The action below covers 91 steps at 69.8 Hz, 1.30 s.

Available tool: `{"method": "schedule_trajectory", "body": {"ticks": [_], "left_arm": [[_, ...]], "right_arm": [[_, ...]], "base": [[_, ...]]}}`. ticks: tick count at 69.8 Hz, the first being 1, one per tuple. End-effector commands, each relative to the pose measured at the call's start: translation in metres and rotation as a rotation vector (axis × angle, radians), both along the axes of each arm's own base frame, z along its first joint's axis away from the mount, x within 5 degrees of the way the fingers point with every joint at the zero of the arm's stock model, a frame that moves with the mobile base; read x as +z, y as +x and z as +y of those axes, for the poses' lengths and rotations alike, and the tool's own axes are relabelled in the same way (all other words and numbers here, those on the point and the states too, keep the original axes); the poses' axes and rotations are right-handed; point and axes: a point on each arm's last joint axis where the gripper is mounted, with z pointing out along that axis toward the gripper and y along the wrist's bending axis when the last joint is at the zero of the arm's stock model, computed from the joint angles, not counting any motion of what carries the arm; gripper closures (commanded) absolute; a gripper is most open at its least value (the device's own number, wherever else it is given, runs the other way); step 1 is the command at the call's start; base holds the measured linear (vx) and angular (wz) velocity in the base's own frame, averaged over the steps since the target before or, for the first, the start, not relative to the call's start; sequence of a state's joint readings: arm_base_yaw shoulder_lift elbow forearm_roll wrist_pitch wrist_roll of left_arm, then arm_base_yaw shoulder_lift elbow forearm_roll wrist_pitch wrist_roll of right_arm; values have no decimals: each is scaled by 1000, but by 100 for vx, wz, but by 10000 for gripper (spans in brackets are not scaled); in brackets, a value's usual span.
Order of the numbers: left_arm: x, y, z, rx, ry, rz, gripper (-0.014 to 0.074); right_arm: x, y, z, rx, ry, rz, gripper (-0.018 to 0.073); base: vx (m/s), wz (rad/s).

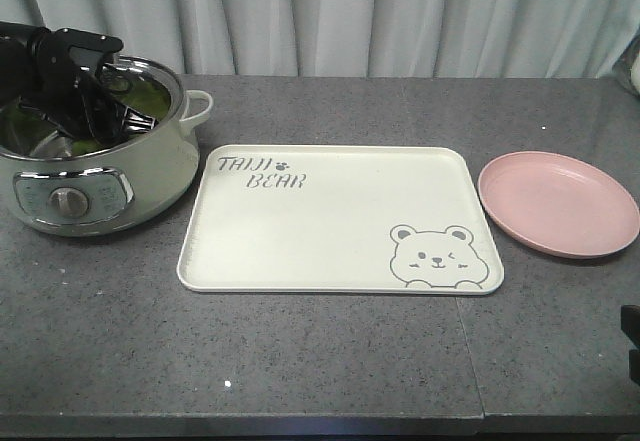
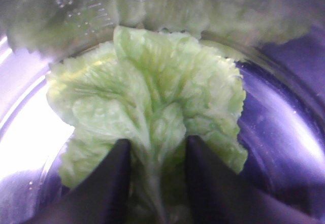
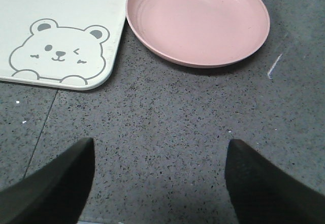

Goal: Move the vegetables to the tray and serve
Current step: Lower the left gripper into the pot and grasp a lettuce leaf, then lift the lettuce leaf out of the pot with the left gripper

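**Lettuce leaf in the cooker pot, left gripper around it, tray bare**

Lettuce leaf [image 2: 152, 97] lay inside the electric cooker pot [image 1: 150, 176], against its shiny steel inner wall, at the left end of the grey speckled countertop [image 1: 300, 361]. The leaf was ruffled and bright green, with its pale rib running down toward the camera in the left wrist view.

Left gripper [image 2: 158, 140] was down inside the pot with one black finger on each side of the rib. The jaws were part-way closed with leaf filling the gap between them. Whether they actually pinched the leaf could not be told.

Right gripper [image 3: 161, 142] hung over bare countertop with its jaws spread wide and nothing between them. It sat near the tray's bear corner and the pink plate [image 3: 198, 21].

Cream "TAIJI BEAR" tray [image 1: 330, 221] lay flat mid-counter, just right of the pot, with nothing on it. The pink plate was just beside the tray's right edge, touching it, and also held nothing. A grey curtain [image 1: 400, 11] hung behind the counter.
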State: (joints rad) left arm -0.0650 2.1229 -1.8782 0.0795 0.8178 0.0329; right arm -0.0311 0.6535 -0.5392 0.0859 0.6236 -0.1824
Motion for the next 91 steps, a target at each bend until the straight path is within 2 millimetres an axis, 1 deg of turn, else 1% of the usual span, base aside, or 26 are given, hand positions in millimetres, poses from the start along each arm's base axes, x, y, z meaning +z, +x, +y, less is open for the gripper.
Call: {"method": "schedule_trajectory", "body": {"ticks": [1, 11, 22, 28, 40, 50, 56, 59, 61, 62, 67, 68, 69, 70, 73, 74, 79, 91], "left_arm": [[31, -4, 1, 2, -3, -91, 474], [42, -7, 1, 2, -1, -113, 510], [68, -17, 2, 2, -5, -167, 510], [84, -26, 3, 3, -6, -188, 510], [120, -48, 3, 7, -34, -237, 508], [153, -72, 0, -1, -77, -288, 508], [169, -88, 1, -7, -79, -327, 508], [172, -95, 1, -7, -80, -337, 508], [177, -103, 2, -8, -81, -353, 508], [175, -106, 2, -8, -81, -349, 508], [177, -124, 2, -12, -88, -377, 508], [180, -130, 2, -15, -93, -389, 508], [177, -134, 2, -19, -94, -385, 508], [177, -136, 1, -28, -97, -393, 508], [179, -150, -2, -56, -100, -416, 508], [174, -153, -3, -66, -111, -408, 508], [172, -174, -12, -150, -112, -433, 507], [154, -210, -31, -277, -206, -419, 507]], "right_arm": [[15, 5, -1, -4, -6, -91, 46], [15, 5, -1, -4, -6, -91, 46], [15, 5, -1, -4, -6, -91, 46], [15, 5, -1, -4, -6, -91, 46], [15, 5, -1, -4, -6, -91, 46], [15, 5, -1, -4, -6, -92, 46], [15, 5, -1, -4, -6, -92, 46], [15, 5, -1, -4, -6, -92, 46], [15, 5, -1, -4, -6, -92, 46], [15, 5, -1, -4, -6, -92, 46], [15, 5, -1, -4, -6, -92, 46], [15, 5, -1, -4, -6, -92, 46], [15, 5, -1, -4, -6, -92, 46], [15, 5, -1, -4, -6, -92, 46], [15, 5, -1, -4, -6, -92, 46], [15, 5, -1, -4, -6, -92, 46], [15, 5, -1, -4, -6, -92, 46], [15, 5, -1, 1, -14, -91, 46]], "base": [[0, 0], [0, 0], [0, 0], [0, 0], [0, 0], [0, 0], [0, 0], [0, 0], [0, 0], [0, 0], [0, 0], [0, 0], [0, 0], [0, 0], [0, 0], [0, 0], [0, 0], [0, 0]]}}
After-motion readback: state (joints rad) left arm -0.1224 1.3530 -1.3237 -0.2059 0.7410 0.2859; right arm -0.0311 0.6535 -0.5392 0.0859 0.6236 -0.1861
